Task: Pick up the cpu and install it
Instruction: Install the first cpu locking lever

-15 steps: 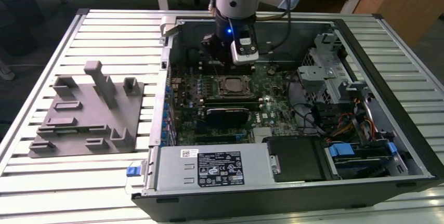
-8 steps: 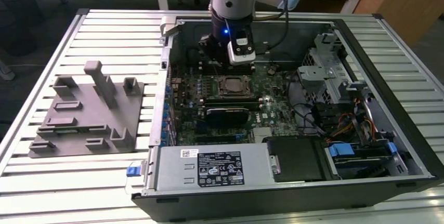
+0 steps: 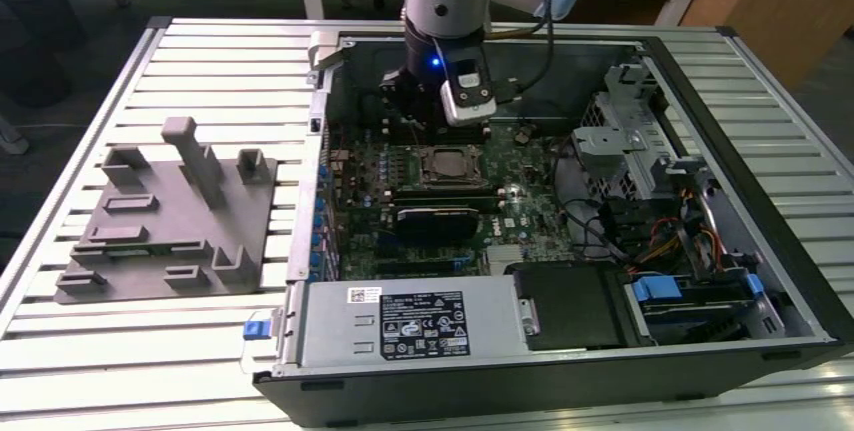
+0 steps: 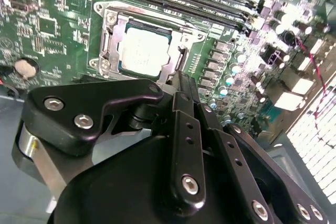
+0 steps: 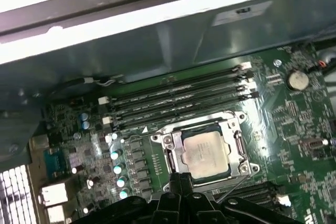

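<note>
Cpu (image 5: 206, 153) sits in motherboard socket (image 5: 239, 145), frame apparently unlatched. Gripper (image 5: 180, 178) just beside socket edge, fingers pressed together, empty. Risk: fingertip knocking chip askew, bending socket pins.

Exterior view: high, oblique over open PC case (image 3: 787, 281); both wrist views: close above motherboard, sharing CPU socket (image 4: 144, 45) (image 5: 207, 150).
</note>
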`<act>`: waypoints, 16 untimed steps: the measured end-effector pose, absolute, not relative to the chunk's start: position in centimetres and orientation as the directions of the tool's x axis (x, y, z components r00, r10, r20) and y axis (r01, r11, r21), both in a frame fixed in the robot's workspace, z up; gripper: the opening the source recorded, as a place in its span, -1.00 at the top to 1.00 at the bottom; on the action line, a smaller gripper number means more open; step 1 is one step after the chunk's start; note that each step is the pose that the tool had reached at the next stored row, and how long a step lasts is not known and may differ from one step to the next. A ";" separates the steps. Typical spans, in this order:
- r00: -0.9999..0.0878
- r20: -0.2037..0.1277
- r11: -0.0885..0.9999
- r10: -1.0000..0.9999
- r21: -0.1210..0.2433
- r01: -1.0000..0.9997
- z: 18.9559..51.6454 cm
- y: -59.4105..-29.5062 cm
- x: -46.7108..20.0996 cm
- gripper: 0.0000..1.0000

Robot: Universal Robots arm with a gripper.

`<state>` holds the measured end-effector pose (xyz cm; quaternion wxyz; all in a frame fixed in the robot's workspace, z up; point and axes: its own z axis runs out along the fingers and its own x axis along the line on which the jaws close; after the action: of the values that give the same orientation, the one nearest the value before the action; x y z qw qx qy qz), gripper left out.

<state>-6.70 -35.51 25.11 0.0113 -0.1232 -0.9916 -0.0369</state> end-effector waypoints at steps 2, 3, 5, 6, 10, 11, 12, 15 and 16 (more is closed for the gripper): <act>-0.977 0.031 0.974 0.212 0.071 0.214 25.1 -35.5 -6.7 0.79; -0.980 0.031 0.978 0.195 0.071 0.197 25.1 -35.5 -6.7 0.79; -0.987 0.031 0.984 0.160 0.071 0.162 25.1 -35.5 -6.7 0.79; -0.989 0.031 0.987 0.143 0.070 0.145 25.1 -35.5 -6.7 0.79; -0.996 0.031 0.994 0.078 0.071 0.080 25.1 -35.5 -6.7 0.79; -0.998 0.031 0.996 0.060 0.071 0.062 25.1 -35.5 -6.7 0.79; -0.999 0.031 0.996 0.043 0.071 0.045 25.1 -35.5 -6.7 0.79; -0.999 0.031 0.997 -0.010 0.071 -0.008 25.0 -35.5 -6.7 0.79; -0.999 0.031 0.997 -0.028 0.071 -0.026 25.0 -35.5 -6.7 0.79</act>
<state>-6.70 -35.51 25.03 0.0161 0.0136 -0.9992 -0.0351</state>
